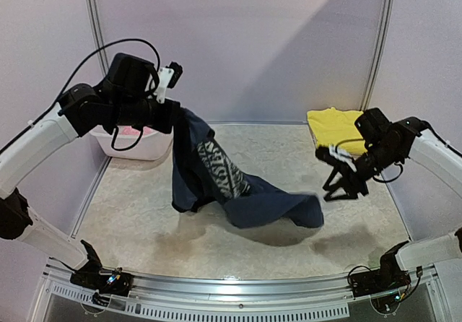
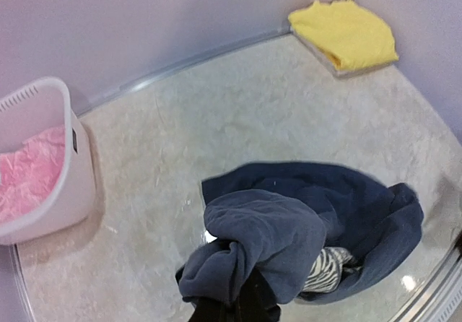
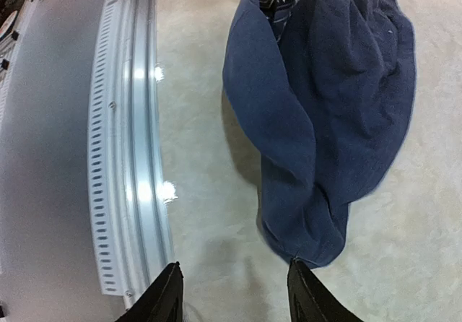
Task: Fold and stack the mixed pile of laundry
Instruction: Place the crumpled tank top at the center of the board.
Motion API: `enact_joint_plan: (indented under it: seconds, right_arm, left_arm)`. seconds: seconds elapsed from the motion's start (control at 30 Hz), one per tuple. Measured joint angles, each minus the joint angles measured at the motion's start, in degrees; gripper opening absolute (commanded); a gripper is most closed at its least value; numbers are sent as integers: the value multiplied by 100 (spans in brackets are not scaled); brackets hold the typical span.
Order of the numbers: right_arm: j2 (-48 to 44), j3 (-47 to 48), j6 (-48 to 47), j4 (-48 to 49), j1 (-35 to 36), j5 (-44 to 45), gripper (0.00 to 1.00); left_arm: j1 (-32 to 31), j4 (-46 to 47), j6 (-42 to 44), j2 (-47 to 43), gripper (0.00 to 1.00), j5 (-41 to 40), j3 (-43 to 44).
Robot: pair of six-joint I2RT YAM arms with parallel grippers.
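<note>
— Where is the navy garment (image 1: 242,196)?
— It hangs from the left jaws, which clamp its upper end; its lower end is in the air over the middle of the bench (image 1: 137,221).
— The right jaws?
— Spread, empty, just beside its hem. The yellow garment (image 1: 333,125) lies at the far right corner.

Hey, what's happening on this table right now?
The left pincer holds the navy top up by one end, its other end in the air over the table. The right pincer hovers open by that end. A yellow garment lies folded in the far corner; a pink garment sits in the white basket.
</note>
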Motion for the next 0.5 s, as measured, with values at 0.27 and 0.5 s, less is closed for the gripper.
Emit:
enact_joint_plan:
  seconds: [0.27, 0.5]
  right_arm:
    - [-761, 221, -1008, -608, 195, -31, 54]
    - [2044, 1580, 271, 999, 173, 345, 58]
  left_arm:
    - [15, -205, -46, 330, 13, 44, -586]
    - [267, -197, 210, 962, 0, 74, -225]
